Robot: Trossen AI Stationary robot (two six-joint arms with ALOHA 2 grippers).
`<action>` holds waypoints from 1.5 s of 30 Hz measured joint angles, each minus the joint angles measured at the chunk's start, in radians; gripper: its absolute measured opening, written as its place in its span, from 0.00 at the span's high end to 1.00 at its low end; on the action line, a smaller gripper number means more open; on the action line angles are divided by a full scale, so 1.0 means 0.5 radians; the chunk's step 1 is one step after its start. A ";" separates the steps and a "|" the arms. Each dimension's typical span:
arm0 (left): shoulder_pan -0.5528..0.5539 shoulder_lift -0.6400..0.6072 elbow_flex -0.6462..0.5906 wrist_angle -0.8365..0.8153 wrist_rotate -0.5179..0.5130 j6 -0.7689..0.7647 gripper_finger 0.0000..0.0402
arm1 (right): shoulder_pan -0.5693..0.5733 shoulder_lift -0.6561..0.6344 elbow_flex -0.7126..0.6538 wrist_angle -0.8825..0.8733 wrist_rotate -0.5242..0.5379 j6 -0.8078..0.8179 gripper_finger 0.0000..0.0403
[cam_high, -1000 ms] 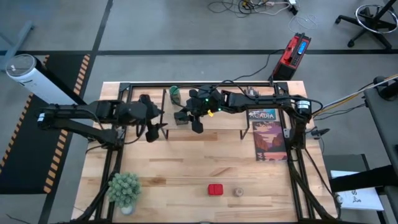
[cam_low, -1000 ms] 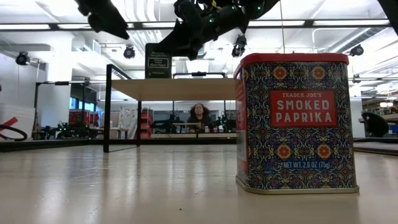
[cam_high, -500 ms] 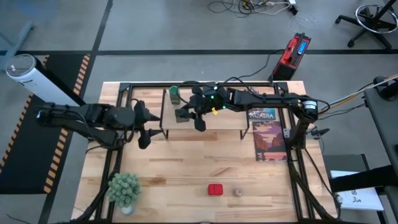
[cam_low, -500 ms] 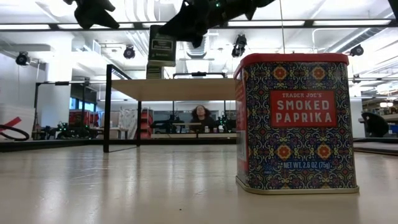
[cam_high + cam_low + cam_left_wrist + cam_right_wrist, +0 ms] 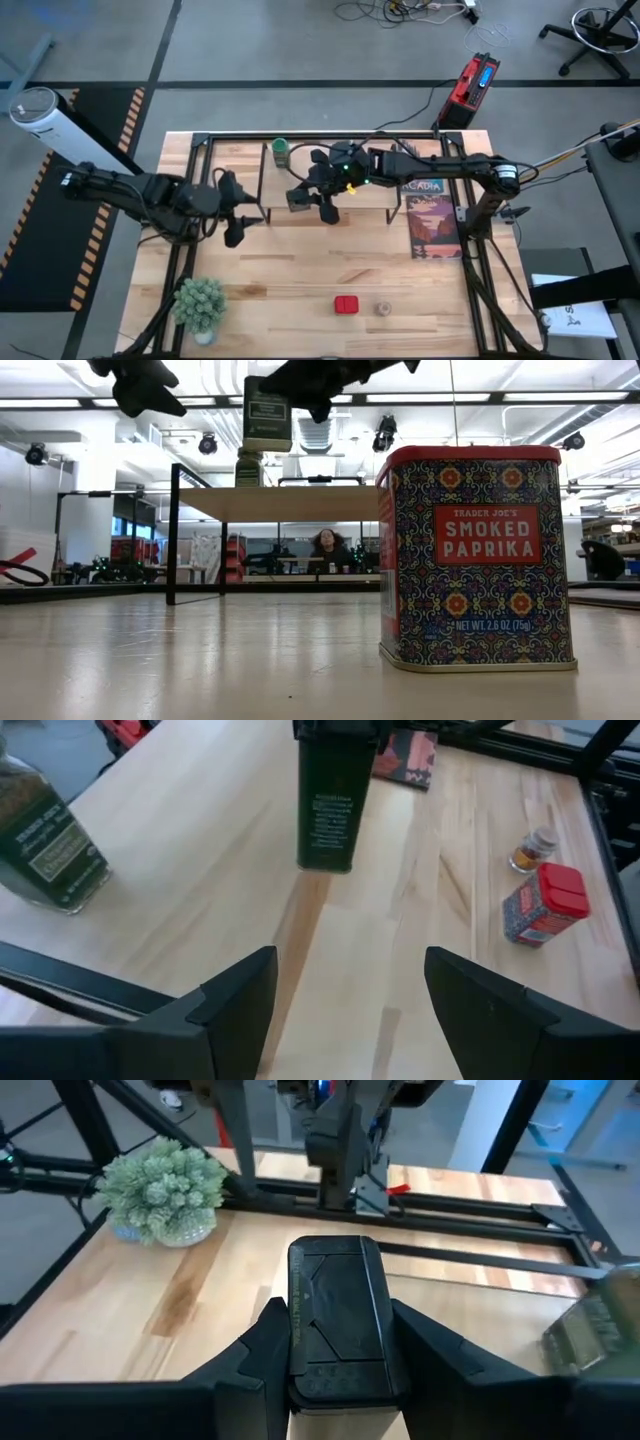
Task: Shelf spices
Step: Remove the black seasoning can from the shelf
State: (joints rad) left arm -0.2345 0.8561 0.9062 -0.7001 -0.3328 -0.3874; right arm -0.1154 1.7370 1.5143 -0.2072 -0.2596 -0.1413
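Two spices wait nearest, at the table's front edge: the glossy red square tin (image 5: 346,304) with patterned sides and, just beside it, the small round tan-brown jar (image 5: 383,309). Farther back, the right gripper (image 5: 318,193) is clenched on the dark square tin (image 5: 297,200), a smooth flat-sided box hanging upright over the light-wood shelf (image 5: 370,205). Carrying it forward to the table's front looks to be the next move. The left gripper (image 5: 232,205) hovers beside the shelf, jaws released. Farthest, the green-capped jar (image 5: 280,151) already stands on the shelf.
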 joint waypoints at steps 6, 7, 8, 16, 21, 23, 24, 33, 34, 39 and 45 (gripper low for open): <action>-0.006 -0.018 0.000 -0.006 -0.002 0.002 0.39 | 0.066 0.000 0.000 -0.007 -0.006 0.005 0.68; -0.007 -0.022 0.000 -0.006 -0.002 0.002 0.39 | 0.074 0.001 0.000 -0.009 -0.002 0.007 0.68; -0.007 -0.026 0.000 -0.007 -0.002 0.002 0.39 | 0.084 0.002 0.000 -0.012 0.001 0.020 0.69; -0.007 -0.072 0.021 -0.113 -0.041 0.021 0.39 | 0.253 0.063 0.001 0.006 -0.004 0.068 0.70; -0.007 -0.127 0.054 -0.190 -0.100 0.016 0.39 | 0.371 0.117 0.001 0.006 -0.004 0.138 0.69; -0.007 -0.154 0.059 -0.189 -0.103 0.016 0.39 | 0.414 0.142 0.001 0.018 -0.004 0.168 0.70; -0.007 -0.167 0.059 -0.190 -0.103 0.016 0.39 | 0.434 0.156 0.001 0.017 -0.005 0.189 0.71; -0.007 -0.213 0.059 -0.189 -0.105 0.008 0.39 | 0.582 0.267 0.001 0.064 0.008 0.359 0.69; -0.007 -0.211 0.059 -0.189 -0.105 0.008 0.39 | 0.599 0.279 0.001 0.071 0.023 0.384 0.70; -0.009 -0.191 0.059 -0.187 -0.103 0.016 0.39 | 0.697 0.342 0.000 0.176 0.150 0.463 0.70; -0.008 -0.186 0.059 -0.189 -0.103 0.038 0.39 | 0.785 0.433 -0.002 0.303 0.266 0.611 0.70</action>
State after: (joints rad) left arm -0.2386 0.7631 0.9356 -0.7946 -0.3843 -0.3683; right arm 0.2772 1.9535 1.5131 -0.0558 -0.1268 0.1643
